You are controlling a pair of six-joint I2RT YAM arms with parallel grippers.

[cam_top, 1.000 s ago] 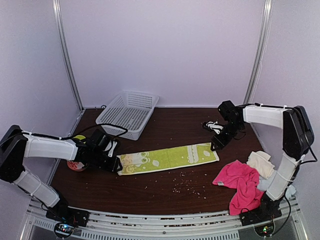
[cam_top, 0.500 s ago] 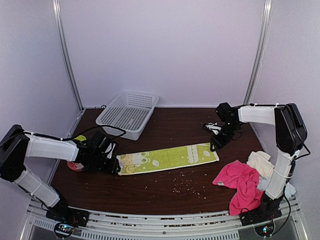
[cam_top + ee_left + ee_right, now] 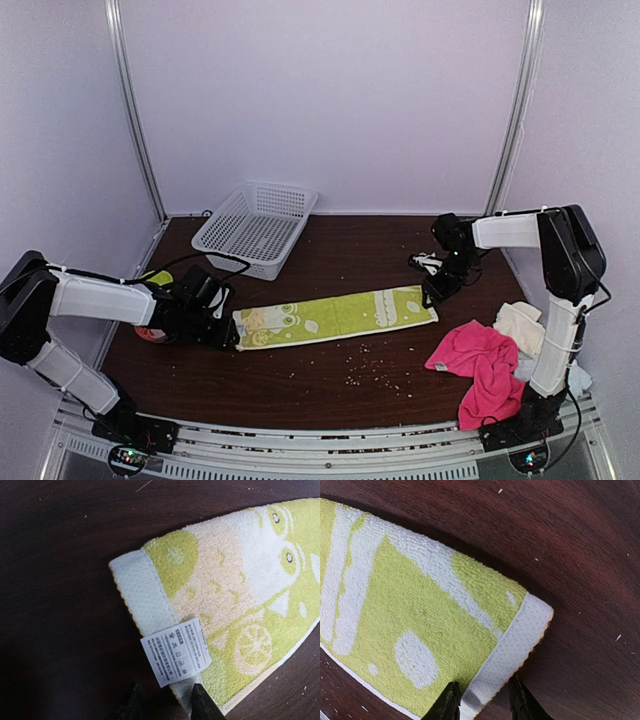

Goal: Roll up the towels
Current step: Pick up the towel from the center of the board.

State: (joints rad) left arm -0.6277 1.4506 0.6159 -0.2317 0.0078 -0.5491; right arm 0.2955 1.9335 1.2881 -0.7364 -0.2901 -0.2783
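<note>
Lying flat on the dark table [image 3: 330, 250], the lime-yellow towel [image 3: 335, 316] is running its long axis left to right between the two grippers, with the right end angling slightly away from the arm bases. The left gripper [image 3: 230, 333] is sitting at the towel's left short end. In the left wrist view its jaws are standing apart, and the towel's [image 3: 240, 580] white hem corner and the care label [image 3: 175, 652] are lying just ahead of the gap and partly in it. The rest of the cloth is stretching away up and to the right of the left gripper [image 3: 165, 705].

The right gripper [image 3: 430, 292] is sitting at the opposite short end. Its jaws are also parted and are straddling the white hem, and the towel [image 3: 410, 605] is spreading ahead and to the left of the right gripper [image 3: 482, 702]. The right pair of jaws is closing on cloth; the left pair is not.

The hot-pink towel [image 3: 478, 365] is lying crumpled well behind the right jaws, beside the right arm, with the cream towel [image 3: 522, 325] touching it. A white basket [image 3: 255, 228] is standing beyond the left jaws. Crumbs [image 3: 370, 375] are dotting the table near the towel's long near edge.
</note>
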